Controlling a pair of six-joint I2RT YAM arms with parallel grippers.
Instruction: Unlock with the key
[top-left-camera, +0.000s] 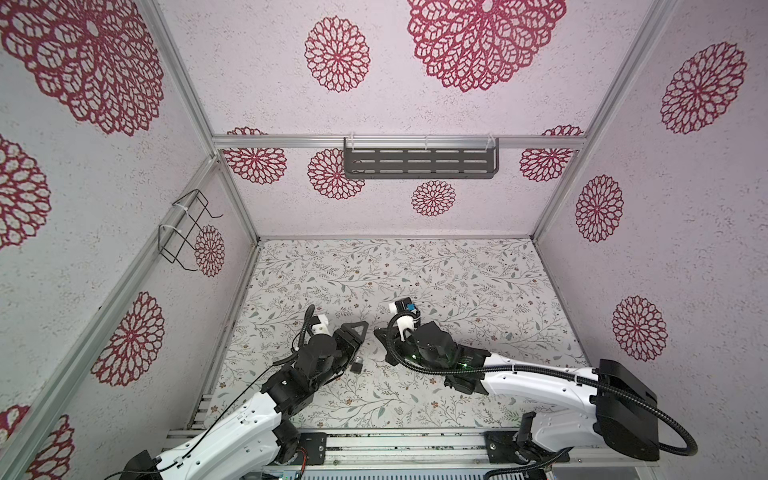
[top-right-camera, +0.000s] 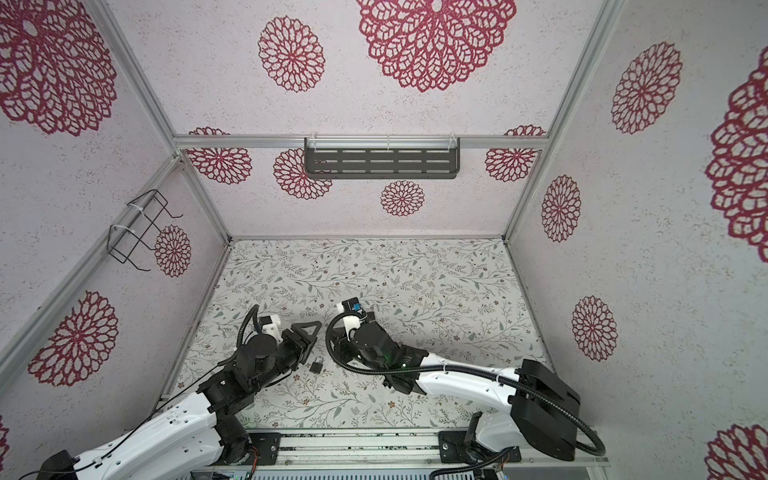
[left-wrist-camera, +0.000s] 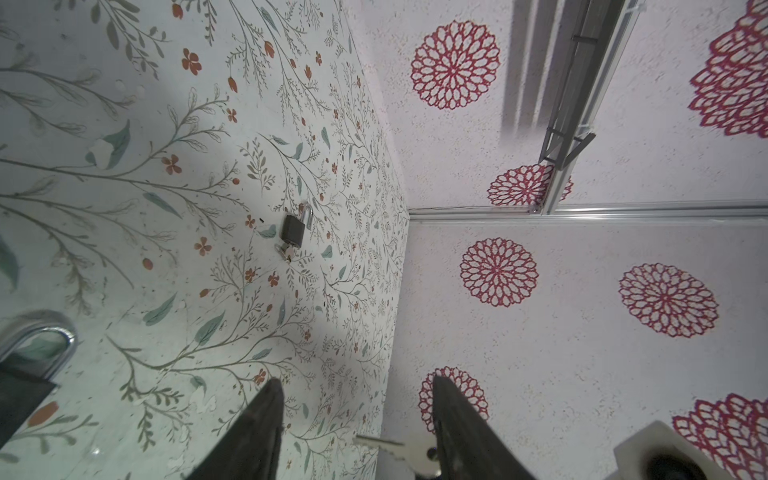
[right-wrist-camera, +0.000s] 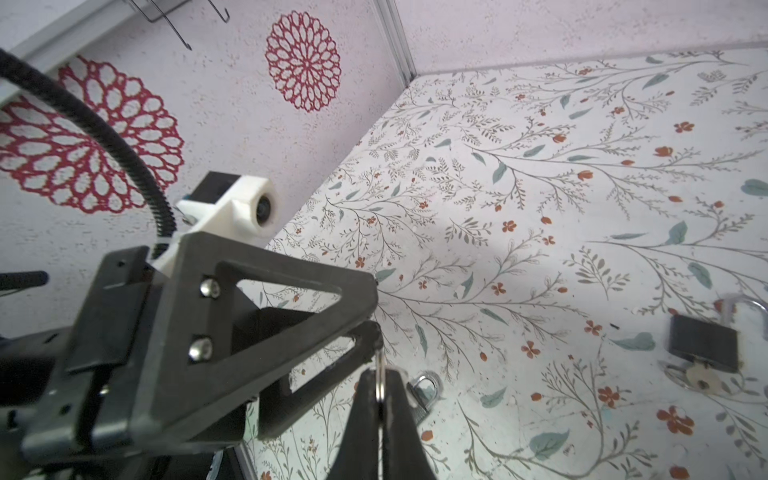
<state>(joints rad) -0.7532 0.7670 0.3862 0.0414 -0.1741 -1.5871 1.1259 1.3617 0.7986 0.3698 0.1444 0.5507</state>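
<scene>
A small black padlock (top-left-camera: 356, 365) with a silver shackle lies on the floral table just below and in front of both grippers in both top views (top-right-camera: 316, 366). Its shackle also shows in the wrist views (left-wrist-camera: 41, 336) (right-wrist-camera: 424, 384). My right gripper (right-wrist-camera: 380, 374) is shut on a silver key. The silver key (left-wrist-camera: 384, 446) reaches towards my open left gripper (left-wrist-camera: 357, 386), its bow held in the right one. The two grippers meet tip to tip above the table (top-left-camera: 360, 332) (top-left-camera: 379, 334).
A second black padlock (left-wrist-camera: 293, 228) with a key in its keyhole lies farther off on the table (right-wrist-camera: 702, 345). A grey slotted shelf (top-left-camera: 419, 162) hangs on the back wall and a wire basket (top-left-camera: 187, 224) on the left wall.
</scene>
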